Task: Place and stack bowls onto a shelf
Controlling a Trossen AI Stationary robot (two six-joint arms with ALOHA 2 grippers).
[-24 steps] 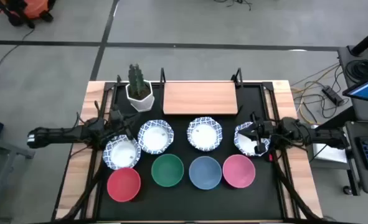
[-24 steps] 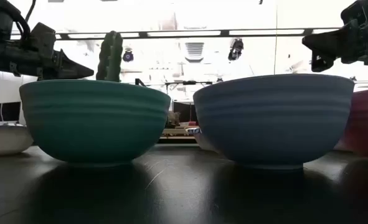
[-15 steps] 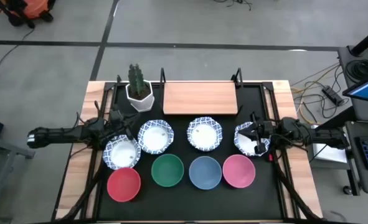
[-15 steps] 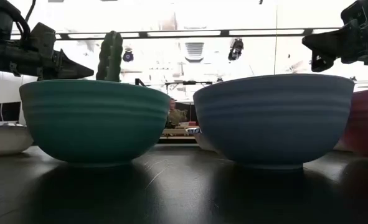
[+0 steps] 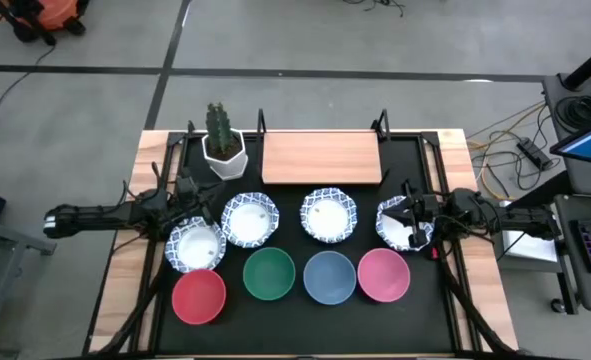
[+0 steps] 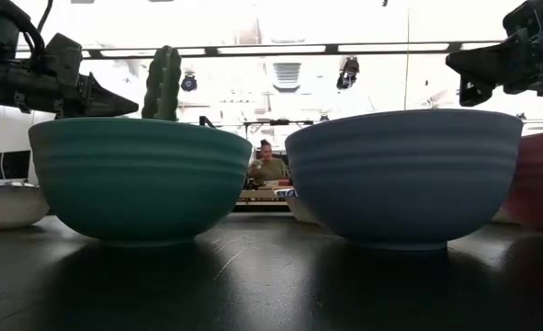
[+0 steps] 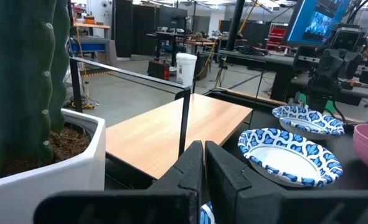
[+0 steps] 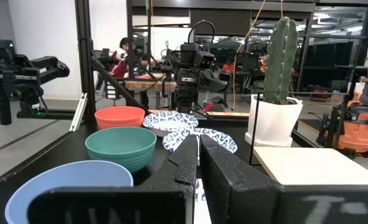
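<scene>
The wooden shelf lies at the far middle of the black mat and holds nothing. Four blue-rimmed white bowls stand in a row before it. Nearer stand the red, green, blue and pink bowls. My left gripper is shut and empty above the far rim of the leftmost patterned bowl; it also shows in the left wrist view. My right gripper is shut and empty above the rightmost patterned bowl; it also shows in the right wrist view.
A white faceted pot with a cactus stands just left of the shelf, close to my left gripper. Thin black posts rise at the shelf's corners. A person sits far behind the table.
Both arms and all the bowls have kept still. A person has come into sight far behind the table in the low view.
</scene>
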